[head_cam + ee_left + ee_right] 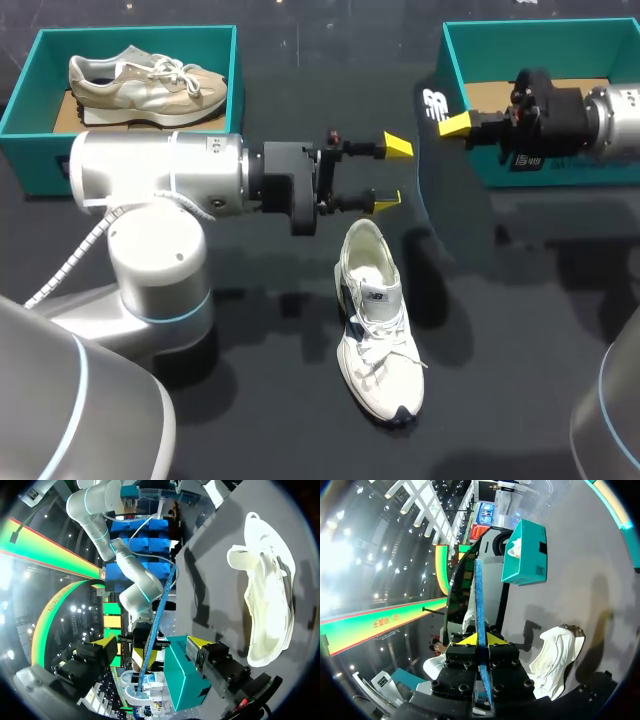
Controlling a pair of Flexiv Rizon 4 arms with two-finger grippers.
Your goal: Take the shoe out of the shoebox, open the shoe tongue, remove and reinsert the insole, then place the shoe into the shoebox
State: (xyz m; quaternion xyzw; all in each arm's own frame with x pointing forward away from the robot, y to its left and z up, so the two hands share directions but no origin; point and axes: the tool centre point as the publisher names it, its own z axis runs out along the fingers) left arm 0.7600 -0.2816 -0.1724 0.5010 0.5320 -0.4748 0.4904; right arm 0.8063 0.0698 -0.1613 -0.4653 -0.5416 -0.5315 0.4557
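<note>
– L claw?
– My left gripper (pixel 392 173) gapes, nothing in it; shoe (pixel 375 325) on table (pixel 520 340) well below it
– R?
– My right gripper (pixel 481 639) clamps insole (pixel 478 595) edge-on, shoebox (pixel 452 60) rim right behind; claws near, not touching

sneaker (pixel 375 320) on table (pixel 250 420) well below my left claw (pixel 392 173), insole (pixel 479 595) gripped in my right claw (pixel 454 124), shoebox (pixel 540 24) behind it, second shoebox (pixel 130 32) with another sneaker (pixel 150 82) behind my left arm (pixel 160 180)
</note>
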